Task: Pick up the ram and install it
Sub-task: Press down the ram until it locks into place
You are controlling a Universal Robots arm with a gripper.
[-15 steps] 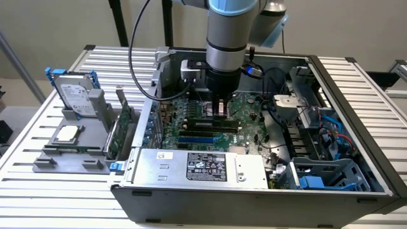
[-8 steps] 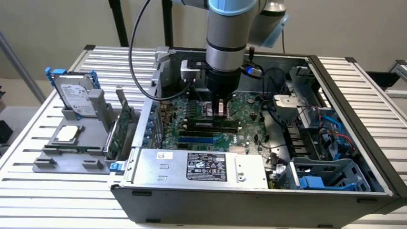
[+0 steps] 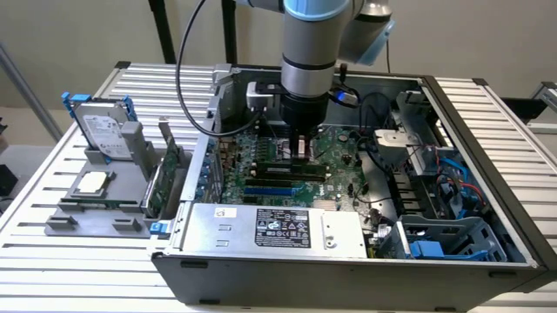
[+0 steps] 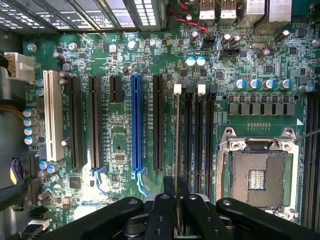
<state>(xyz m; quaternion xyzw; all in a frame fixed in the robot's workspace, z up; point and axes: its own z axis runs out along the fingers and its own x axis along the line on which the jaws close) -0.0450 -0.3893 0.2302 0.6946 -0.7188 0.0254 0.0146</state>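
Note:
The ram [image 4: 176, 150] shows edge-on in the wrist view as a thin line running out from between my fingers [image 4: 162, 210]. My gripper [image 4: 176, 200] is shut on it. The stick lines up with the first of the black memory slots [image 4: 197, 135], the one with a white latch [image 4: 177, 90] at its end. Whether it touches the slot I cannot tell. In the exterior view my gripper [image 3: 301, 149] hangs straight down inside the open computer case [image 3: 348, 280], just over the motherboard [image 3: 261, 153] and its memory slots [image 3: 287, 171].
An empty CPU socket [image 4: 257, 177] lies beside the memory slots, and a blue expansion slot [image 4: 136, 125] on the other side. The power supply [image 3: 274, 225] fills the case front. Outside, at the exterior view's left, stand a hard drive [image 3: 103, 130] and a green expansion card [image 3: 165, 173].

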